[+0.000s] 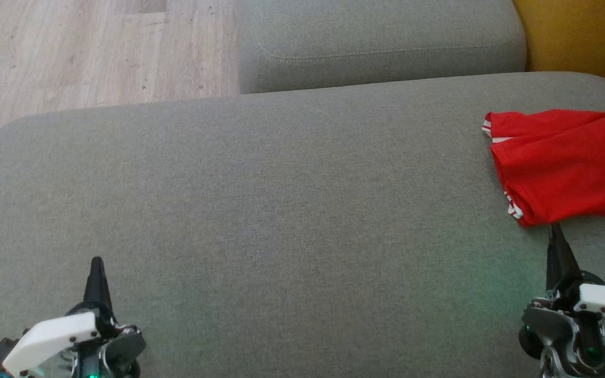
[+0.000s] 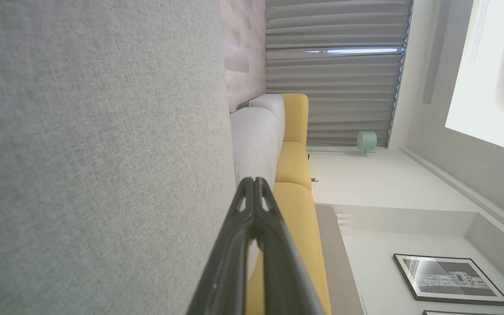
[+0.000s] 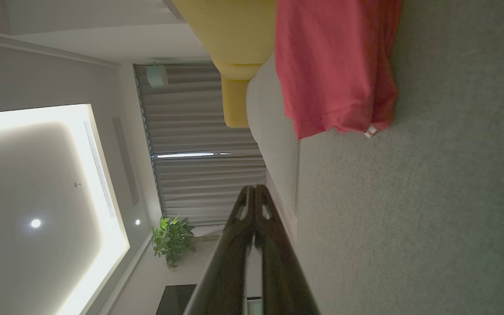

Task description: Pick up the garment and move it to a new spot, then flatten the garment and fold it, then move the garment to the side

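Item 1: we list one red garment [image 1: 565, 163], roughly folded, lying on the grey cushion [image 1: 281, 210] at its far right.
Item 2: left gripper [image 1: 96, 261], fingers pressed together, empty, at the cushion's near left, well apart from the garment.
Item 3: right gripper [image 1: 555, 228], fingers likewise pressed together, empty, tip just beside the garment's near hem; we cannot tell whether it touches.

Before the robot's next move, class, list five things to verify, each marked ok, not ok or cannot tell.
1. Garment lies on the cushion: ok.
2. Left gripper shut, empty: ok.
3. Right gripper shut, empty, near the garment's hem: ok.
4. Whole garment inside the head view: not ok, its right edge is cut off.
5. Garment folded flat: cannot tell.
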